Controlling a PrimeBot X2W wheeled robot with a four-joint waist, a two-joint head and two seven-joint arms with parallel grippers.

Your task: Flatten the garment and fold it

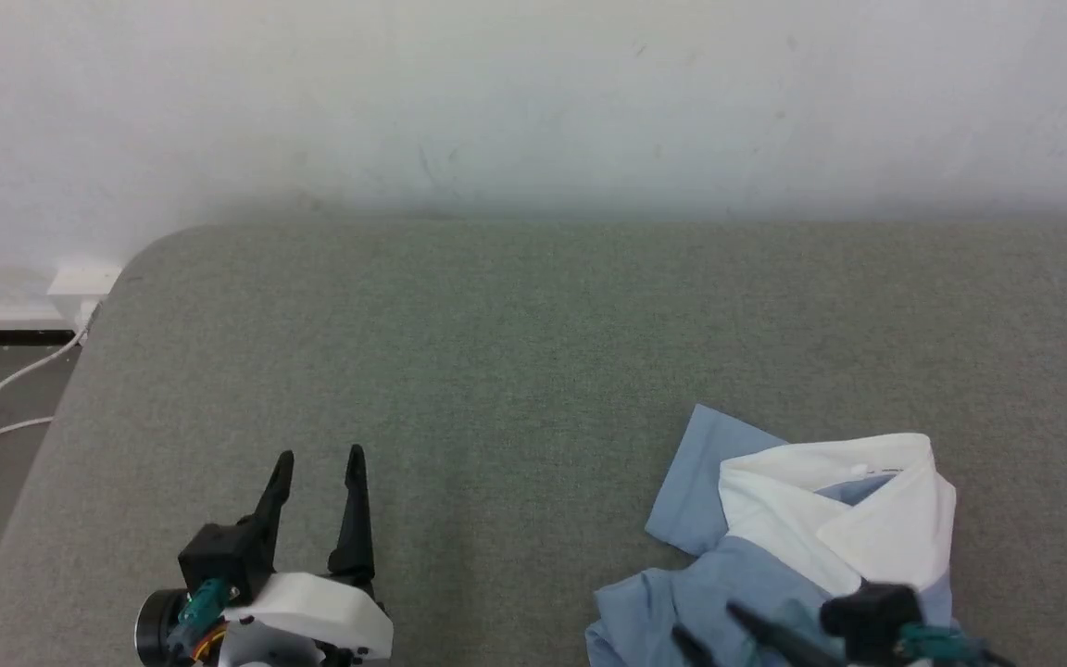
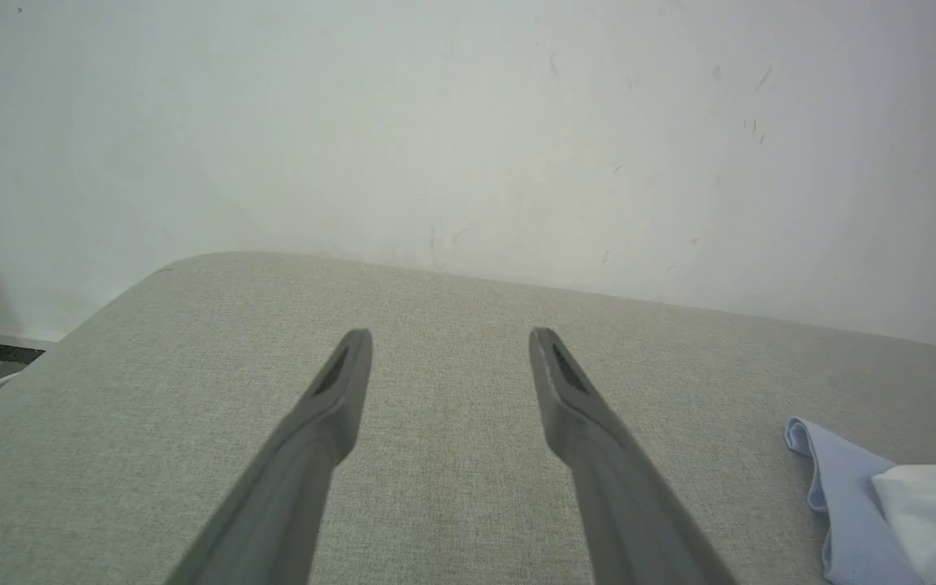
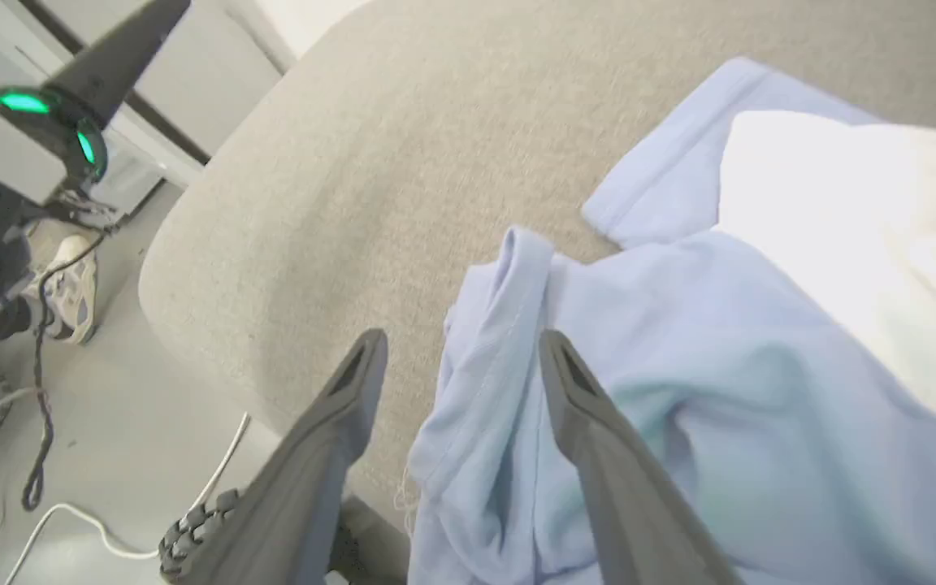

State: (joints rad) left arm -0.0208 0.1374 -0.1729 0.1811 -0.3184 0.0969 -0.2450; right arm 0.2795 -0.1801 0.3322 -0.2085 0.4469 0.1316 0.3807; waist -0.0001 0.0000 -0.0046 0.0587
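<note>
Left tool (image 1: 320,456) is held open over the bare grey tabletop (image 1: 496,371), and nothing is seen between its two fingers. The right tool (image 1: 705,619) is opened too. In the right wrist view a crumpled fold of the garment (image 1: 682,593) is seen between its spread fingers, but whether the cloth is touched cannot be told. The garment is laid bunched at the near right of the tabletop, well apart from the left tool, with its white collar (image 1: 830,500) on the far side.

Looks like a robot test room: bare white wall (image 1: 533,93), cloth-covered counter (image 1: 496,352), loose cables (image 3: 39,390) across the floor (image 3: 119,439).
</note>
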